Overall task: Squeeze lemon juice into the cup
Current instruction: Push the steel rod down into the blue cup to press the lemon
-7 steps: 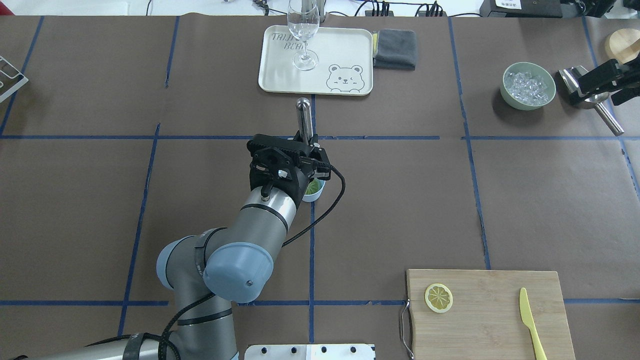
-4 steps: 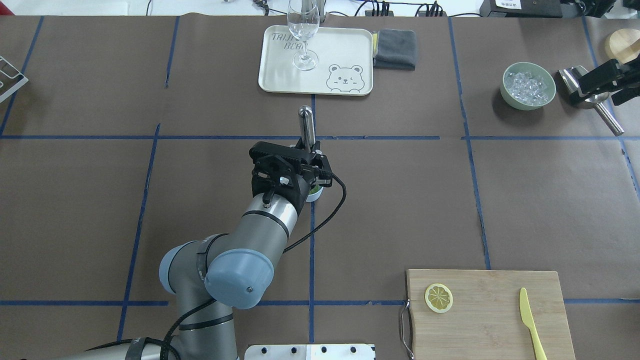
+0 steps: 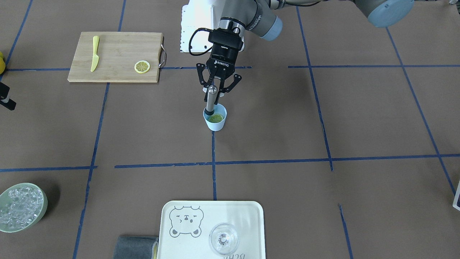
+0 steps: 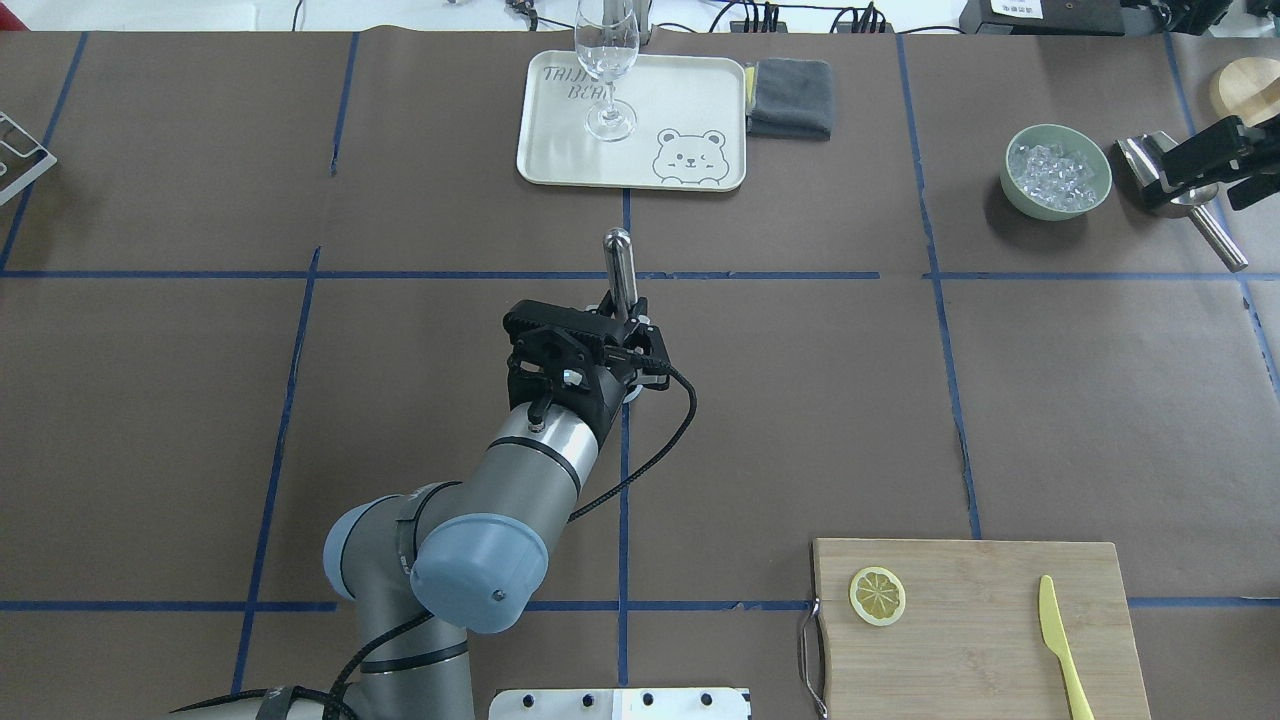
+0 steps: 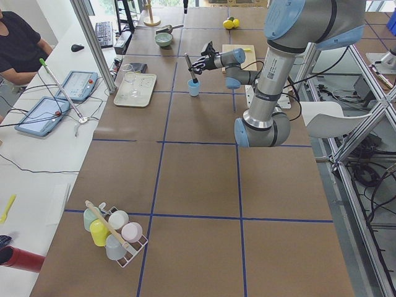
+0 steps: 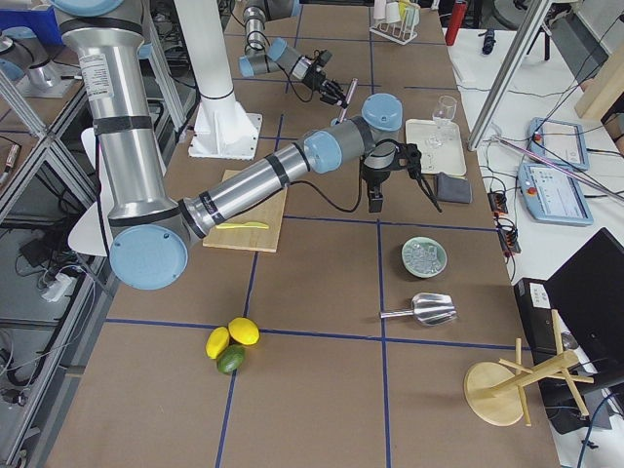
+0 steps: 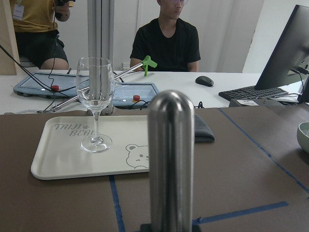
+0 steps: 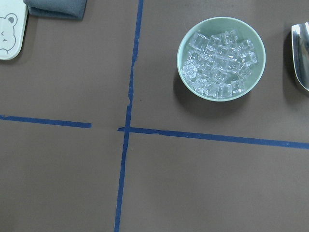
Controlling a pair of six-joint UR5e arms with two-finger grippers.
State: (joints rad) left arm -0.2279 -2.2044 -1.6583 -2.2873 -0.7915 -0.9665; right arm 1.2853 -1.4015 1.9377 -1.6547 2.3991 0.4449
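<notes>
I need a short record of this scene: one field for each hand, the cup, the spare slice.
left hand: shut on pestle
cup: holds lemon; pestle's lower end inside it
right hand: beside ice bowl, open and empty
spare slice: on board, apart from knife

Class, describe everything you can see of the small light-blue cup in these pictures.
The cup is small, light blue, tapered toward its base, handleless, matte like plastic. It stands upright on a blue tape line on the brown table cover. A lemon slice lies inside. The dark tip of a metal muddler, gripped by the left tool, dips in by the robot-side rim.
</notes>
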